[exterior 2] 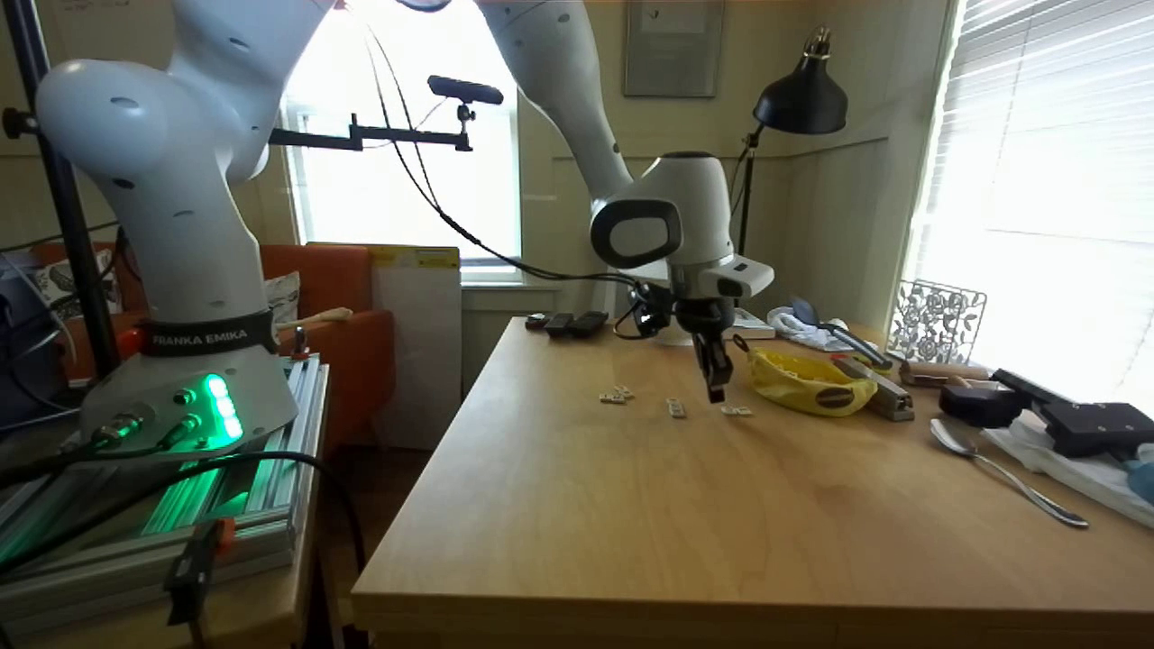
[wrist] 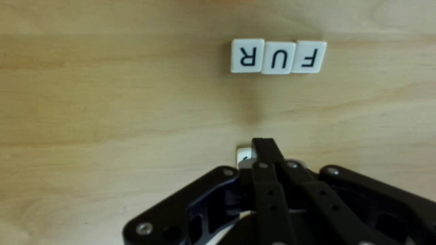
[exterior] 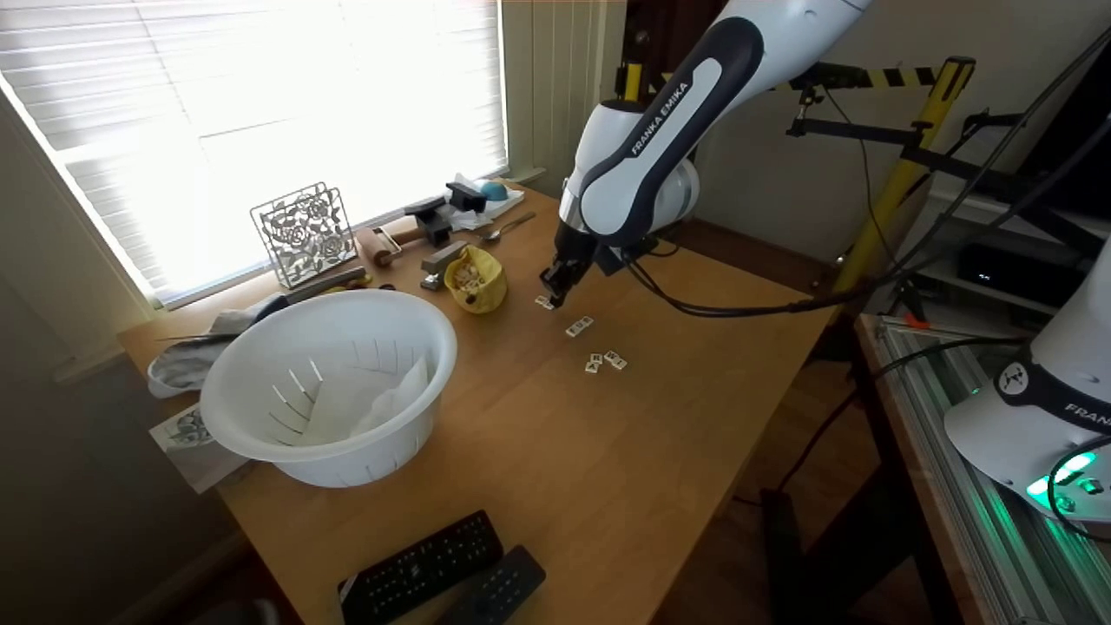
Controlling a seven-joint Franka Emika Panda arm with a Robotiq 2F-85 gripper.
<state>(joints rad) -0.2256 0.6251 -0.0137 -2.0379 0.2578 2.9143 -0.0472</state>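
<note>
Claw (exterior 2: 717,394) closed, nothing visibly held; a tile (wrist: 244,154) near it is mostly hidden in wrist view, contact unclear. 3 letter tiles (wrist: 278,58) abut on the table (wrist: 102,115), so they read FUR.

Covered tile (wrist: 243,154): mostly behind the gripper's fingers (wrist: 268,149) in the wrist view — letter unreadable.
Black remotes (exterior: 425,564): at a table (exterior: 538,434) corner, cut off by an exterior view's bottom edge.
Yellow pouch (exterior: 483,300): toward the table edge beneath the window (exterior: 295,104) — pale pieces inside too small to tell.
</note>
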